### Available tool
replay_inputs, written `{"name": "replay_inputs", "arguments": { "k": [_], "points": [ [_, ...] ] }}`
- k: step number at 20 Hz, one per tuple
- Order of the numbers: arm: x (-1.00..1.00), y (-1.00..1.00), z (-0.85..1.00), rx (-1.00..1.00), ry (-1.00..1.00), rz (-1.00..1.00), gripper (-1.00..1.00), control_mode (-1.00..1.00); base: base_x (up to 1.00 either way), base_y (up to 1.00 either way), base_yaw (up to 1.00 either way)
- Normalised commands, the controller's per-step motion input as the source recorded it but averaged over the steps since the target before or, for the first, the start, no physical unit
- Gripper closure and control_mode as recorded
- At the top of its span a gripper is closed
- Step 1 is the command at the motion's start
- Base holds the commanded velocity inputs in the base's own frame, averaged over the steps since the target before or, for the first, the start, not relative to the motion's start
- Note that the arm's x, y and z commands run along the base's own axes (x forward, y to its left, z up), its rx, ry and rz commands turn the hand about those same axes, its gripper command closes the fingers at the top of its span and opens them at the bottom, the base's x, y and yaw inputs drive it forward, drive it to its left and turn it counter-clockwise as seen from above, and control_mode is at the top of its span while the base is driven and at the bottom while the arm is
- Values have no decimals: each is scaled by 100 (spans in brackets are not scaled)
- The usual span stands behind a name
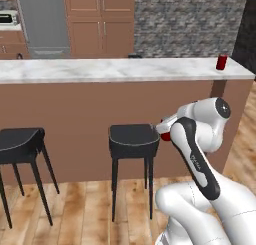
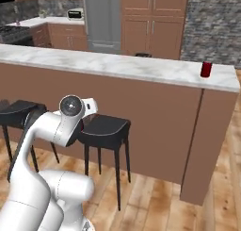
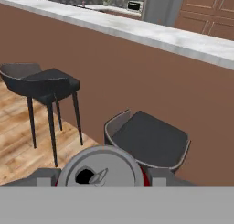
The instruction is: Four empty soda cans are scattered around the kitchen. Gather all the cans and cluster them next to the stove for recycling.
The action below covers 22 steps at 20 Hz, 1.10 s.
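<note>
Two soda cans show: one red can (image 3: 101,168) sits clamped between the gripper (image 3: 103,175) fingers in front of the near stool (image 1: 133,140); another red can (image 1: 221,62) stands far right on the counter (image 1: 100,69).

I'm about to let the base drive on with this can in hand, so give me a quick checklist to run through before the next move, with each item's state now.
1. Grip on the can: ok. The gripper is shut on the held soda can, silvery top facing the hand camera.
2. Can seated squarely between the fingers: ok; the can's top is centred between them.
3. Clearance from the nearest stool: not ok; the hand sits right beside its seat.
4. Other can to collect: ok. A red soda can stands upright near the right end of the bar counter.
5. Stove located: ok, far left behind the bar counter.
</note>
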Motion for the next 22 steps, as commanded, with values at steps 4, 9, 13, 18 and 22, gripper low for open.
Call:
{"name": "replay_inputs", "arguments": {
  "k": [4,9,13,18,22],
  "points": [
    [0,0,0,0,0,0,100,100,0,-100,0],
    [0,0,0,0,0,0,100,100,0,-100,0],
    [0,0,0,0,0,0,100,100,0,-100,0],
    [0,0,0,0,0,0,100,100,0,-100,0],
    [0,0,0,0,0,0,100,100,0,-100,0]
  ]
}}
